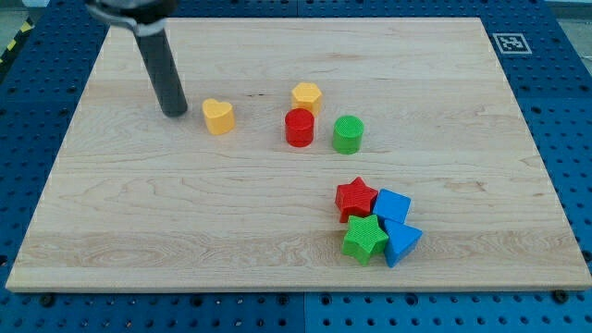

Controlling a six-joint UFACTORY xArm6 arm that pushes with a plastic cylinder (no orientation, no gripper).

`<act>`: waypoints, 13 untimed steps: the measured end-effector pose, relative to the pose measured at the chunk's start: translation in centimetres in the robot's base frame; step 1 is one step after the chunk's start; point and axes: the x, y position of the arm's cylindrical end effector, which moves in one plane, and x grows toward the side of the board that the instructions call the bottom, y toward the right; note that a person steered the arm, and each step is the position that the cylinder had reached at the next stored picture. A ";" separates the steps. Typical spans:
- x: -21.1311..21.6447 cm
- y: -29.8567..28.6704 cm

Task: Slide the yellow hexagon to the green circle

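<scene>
The yellow hexagon (306, 96) stands on the wooden board, above the middle of the view. The green circle (348, 134) stands a short way to its lower right, apart from it. A red circle (299, 128) stands just below the hexagon, close to it, and left of the green circle. My tip (174, 113) rests on the board at the upper left, well to the left of the hexagon. A yellow heart (218, 117) lies between my tip and the hexagon, just right of the tip.
A cluster at the lower right holds a red star (356, 198), a green star (365, 239), a blue block (392, 205) and a blue triangle (400, 242). The board (139, 231) lies on a blue pegboard table.
</scene>
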 end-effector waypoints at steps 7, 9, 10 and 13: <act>-7.7 16.4; -4.0 24.0; -4.9 23.2; -5.4 16.4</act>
